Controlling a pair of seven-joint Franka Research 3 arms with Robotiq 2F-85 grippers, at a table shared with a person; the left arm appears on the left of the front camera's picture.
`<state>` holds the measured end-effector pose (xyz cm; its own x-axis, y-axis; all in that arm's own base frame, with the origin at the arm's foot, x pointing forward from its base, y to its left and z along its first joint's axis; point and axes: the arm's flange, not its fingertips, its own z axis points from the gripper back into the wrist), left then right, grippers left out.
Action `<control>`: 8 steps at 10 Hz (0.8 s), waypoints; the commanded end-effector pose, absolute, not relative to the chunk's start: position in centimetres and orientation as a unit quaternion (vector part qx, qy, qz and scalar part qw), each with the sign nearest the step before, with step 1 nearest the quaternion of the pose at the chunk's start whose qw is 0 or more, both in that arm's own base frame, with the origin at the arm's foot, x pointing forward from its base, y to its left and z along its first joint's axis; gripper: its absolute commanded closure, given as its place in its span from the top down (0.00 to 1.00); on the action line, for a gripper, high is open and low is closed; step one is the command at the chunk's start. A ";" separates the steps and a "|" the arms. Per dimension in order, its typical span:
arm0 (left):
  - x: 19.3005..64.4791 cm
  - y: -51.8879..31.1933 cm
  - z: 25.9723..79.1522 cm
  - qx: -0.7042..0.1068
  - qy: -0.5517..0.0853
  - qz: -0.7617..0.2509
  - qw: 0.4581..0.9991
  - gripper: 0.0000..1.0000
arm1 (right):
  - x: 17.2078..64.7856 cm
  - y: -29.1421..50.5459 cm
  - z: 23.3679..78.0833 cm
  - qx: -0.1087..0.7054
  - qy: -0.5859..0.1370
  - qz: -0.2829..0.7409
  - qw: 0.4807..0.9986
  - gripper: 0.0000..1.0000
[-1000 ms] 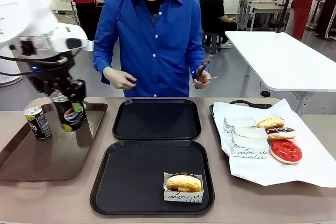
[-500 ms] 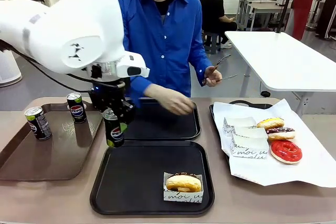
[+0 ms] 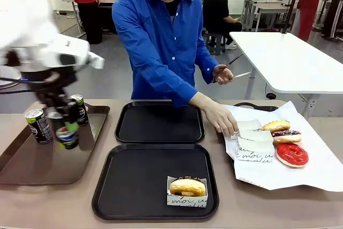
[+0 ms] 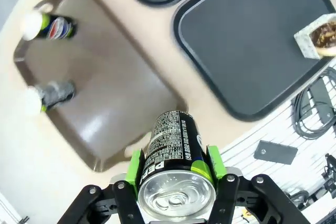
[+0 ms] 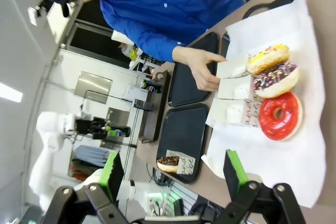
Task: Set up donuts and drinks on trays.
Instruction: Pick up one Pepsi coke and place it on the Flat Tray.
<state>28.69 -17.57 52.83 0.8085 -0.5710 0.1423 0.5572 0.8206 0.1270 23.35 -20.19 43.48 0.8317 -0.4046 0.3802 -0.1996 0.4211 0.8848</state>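
Observation:
My left gripper (image 3: 67, 131) is shut on a black Pepsi can (image 3: 68, 134), held upright well above the brown tray (image 3: 32, 170). In the left wrist view the green pads (image 4: 213, 162) clamp that can (image 4: 172, 145) on both sides. Two more cans (image 3: 38, 125) (image 3: 80, 109) stand on the brown tray. The two black trays lie in the middle, the far tray (image 3: 159, 123) bare. The near tray (image 3: 134, 186) holds one donut (image 3: 187, 188) in a lettered sleeve. My right gripper (image 5: 173, 174) is open and holds nothing, off beyond the donut paper.
Three unsleeved donuts (image 3: 276, 126) (image 3: 286, 135) (image 3: 292, 154) lie on white paper (image 3: 316, 170) at the right, beside loose paper sleeves (image 3: 252, 148). The person's hand (image 3: 222, 120) rests on those sleeves. The other hand holds tongs (image 3: 236, 67) above the table.
The left gripper swung the can out to the near black tray's left edge, then back over the brown tray. The person's hand reached from the far tray to the sleeves.

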 end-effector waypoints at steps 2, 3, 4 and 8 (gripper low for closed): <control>26.0 -15.4 53.0 0.059 -0.139 -0.288 0.946 0.59 | 23.4 -20.3 43.4 0.539 -0.290 -0.059 0.788 1.00; 26.0 -15.6 53.9 0.040 -0.114 -0.286 0.951 0.59 | 23.4 -20.3 43.4 0.539 -0.290 -0.059 0.788 1.00; 26.0 -15.6 53.9 0.040 -0.114 -0.286 0.951 0.59 | 23.4 -20.3 43.4 0.539 -0.290 -0.059 0.788 1.00; 26.0 -15.6 53.9 0.040 -0.114 -0.286 0.951 0.59 | 23.4 -20.3 43.4 0.539 -0.290 -0.059 0.788 1.00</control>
<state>25.99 -15.34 53.17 0.8143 -0.5525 0.1778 0.5339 0.8332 0.1439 23.34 -20.19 43.48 0.8317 -0.4045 0.3802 -0.1999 0.4207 0.8849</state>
